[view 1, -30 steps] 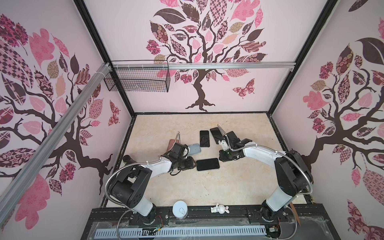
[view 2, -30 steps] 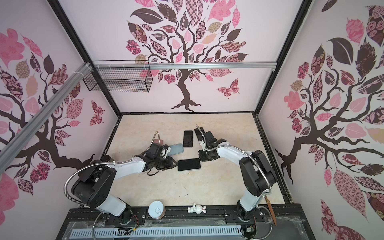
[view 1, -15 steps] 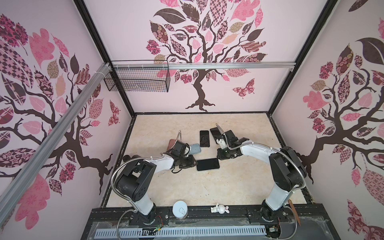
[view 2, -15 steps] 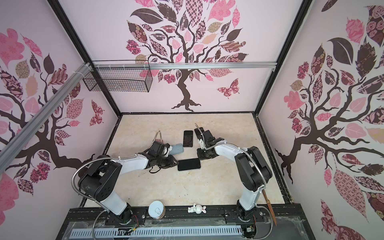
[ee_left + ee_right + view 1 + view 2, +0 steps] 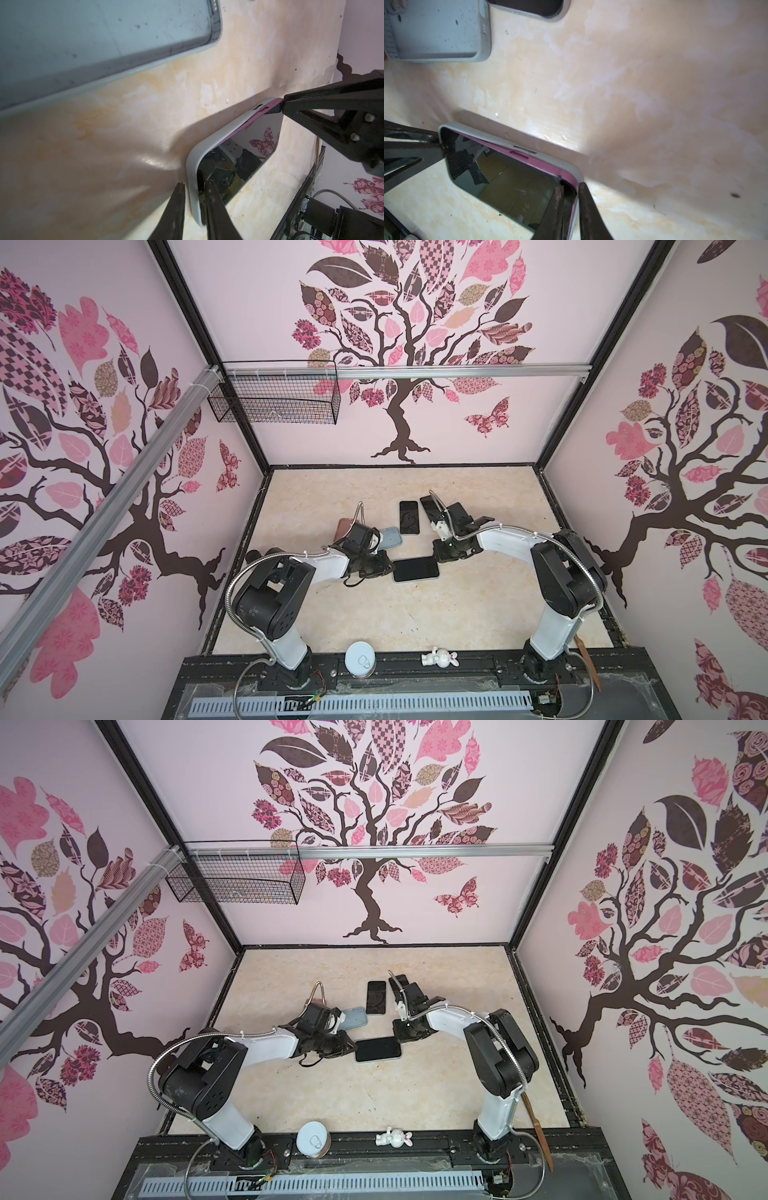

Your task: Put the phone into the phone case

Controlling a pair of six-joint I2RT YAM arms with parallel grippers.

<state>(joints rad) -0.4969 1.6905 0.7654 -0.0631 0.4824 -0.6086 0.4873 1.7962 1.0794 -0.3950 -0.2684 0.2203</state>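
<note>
In the middle of the desk [image 5: 478,614] the phone [image 5: 415,569] lies screen up in the grey phone case [image 5: 193,162], its pink long edge partly raised above the rim. The right fingers [image 5: 588,214] pinch one corner, rim and phone together. The left fingers [image 5: 213,209] straddle the opposite end rim, narrow; I cannot tell if they press it.

Black wire basket [image 5: 274,400] hangs from aluminium rail [image 5: 457,372] on back wall, beside tree decal [image 5: 399,414]. Separate dark phone [image 5: 409,517] flat on marbled tabletop [image 5: 374,614]. Tin can [image 5: 360,659] upright on front frame, white rabbit figurine [image 5: 438,657] lying near it, apart
</note>
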